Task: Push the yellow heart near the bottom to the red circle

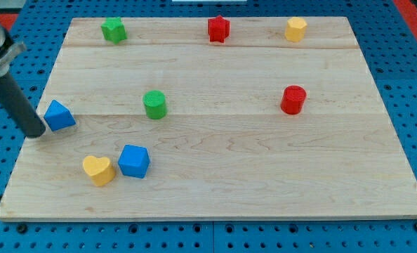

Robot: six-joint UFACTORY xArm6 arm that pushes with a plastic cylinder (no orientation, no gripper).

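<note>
The yellow heart [98,169] lies near the view's bottom left of the wooden board, touching or almost touching the blue cube [134,161] on its right. The red circle [293,100] stands at the right of the middle, far from the heart. My tip [36,133] rests at the board's left edge, just left of the blue triangle [59,115] and above and left of the yellow heart.
A green circle [154,104] stands left of the middle. Along the view's top are a green star [114,30], a red star [218,29] and a yellow hexagon [295,29]. The board [222,183] lies on a blue pegboard.
</note>
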